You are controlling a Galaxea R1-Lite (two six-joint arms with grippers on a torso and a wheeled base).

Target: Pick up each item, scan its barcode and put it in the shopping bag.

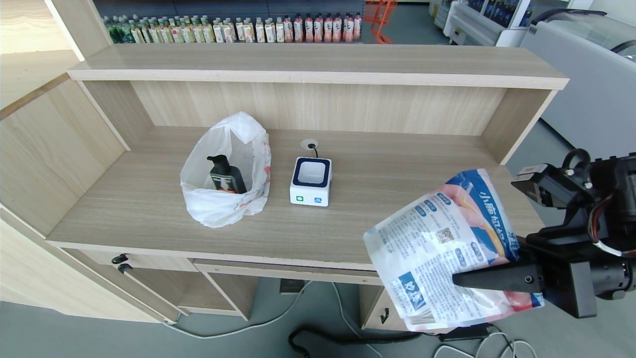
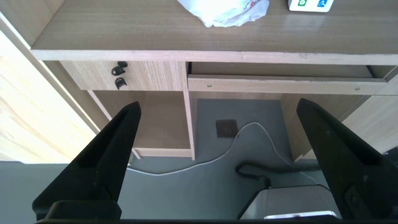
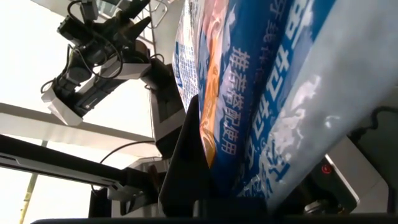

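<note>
In the head view I am holding the packet (image 1: 447,238) in the right pincer (image 1: 472,278), which is pinching it near its lower edge. The packet is hanging out past the front edge of the surface (image 1: 149,199), on the robot's right, well apart from the scanner (image 1: 310,181). Its printed back, with a small square code, is facing up toward the camera. The scanner is sitting mid-surface with its window facing up. Just beside it, on the robot's left, the shopping bag (image 1: 223,204) is standing open with a dark pump bottle (image 1: 226,175) inside.

In the left wrist view the left pincer (image 2: 217,162) is hanging spread wide with nothing between its fingers, higher than the front edge of the surface and facing a drawer (image 2: 280,84).

In the right wrist view one dark finger (image 3: 186,155) is pressing flat against the packet's side. The pouch is creasing around it, so I am judging the hold to be sound.

The step in hand, as I am reading it, is the scan. To do it well I am planning to carry the packet in over the scanner and roll the wrist so the printed back is facing down at the window. I want it hovering just above the window, flat rather than folded. The pouch looks floppy, so I am expecting it to sag and am intending slow moves, well wide of the bag's rim.
</note>
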